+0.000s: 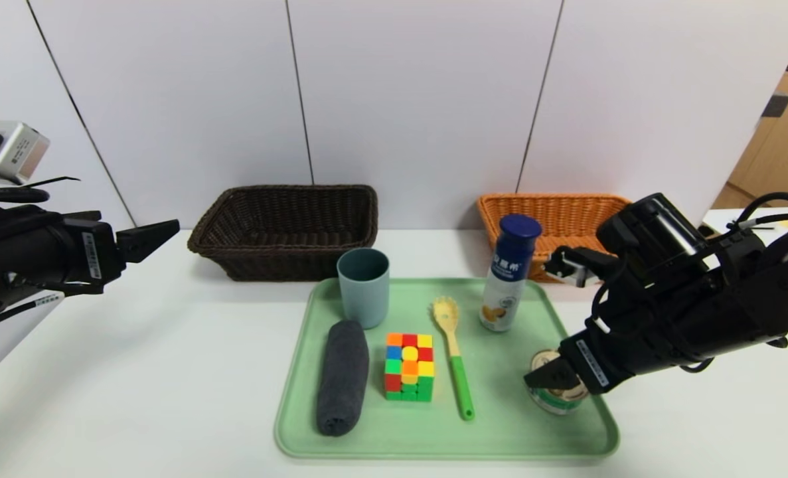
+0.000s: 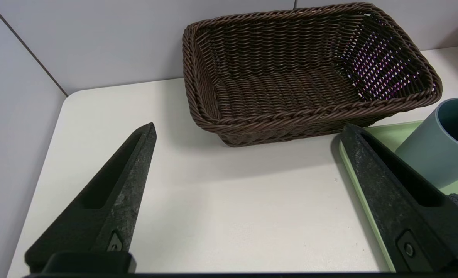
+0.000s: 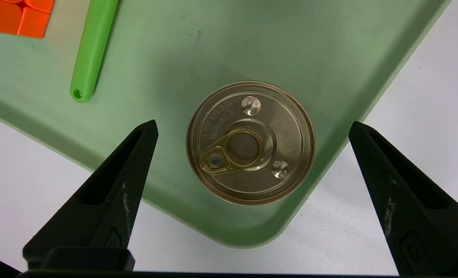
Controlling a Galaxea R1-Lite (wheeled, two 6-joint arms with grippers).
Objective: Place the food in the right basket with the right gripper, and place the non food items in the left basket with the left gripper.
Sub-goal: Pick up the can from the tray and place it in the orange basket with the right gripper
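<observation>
Hidden: your right gripper [image 3: 252,129], fingers spread wide and holding nothing, hangs over the tin [image 3: 250,142] and covers part of it in the head view; its label is only partly visible.

On the tray [image 1: 500,431]: tin at the near right corner, bottle [image 1: 508,273] upright behind it. Spoon [image 1: 457,362], towel [image 1: 342,377] lie lengthwise, front to back; cube [image 1: 409,366] between them; cup [image 1: 364,287] upright.

Left gripper [image 2: 248,129]: spread wide, holding nothing, left of the tray, facing the brown basket [image 2: 310,73]. Orange basket [image 1: 559,212]: behind the bottle, partly blocked.

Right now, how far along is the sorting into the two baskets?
Nothing is sorted: the dark basket and orange basket hold nothing visible. In hand: the open right gripper hangs over the tin. Left: bottle, cup, towel, cube, spoon, all on the tray. The open left gripper waits.
</observation>
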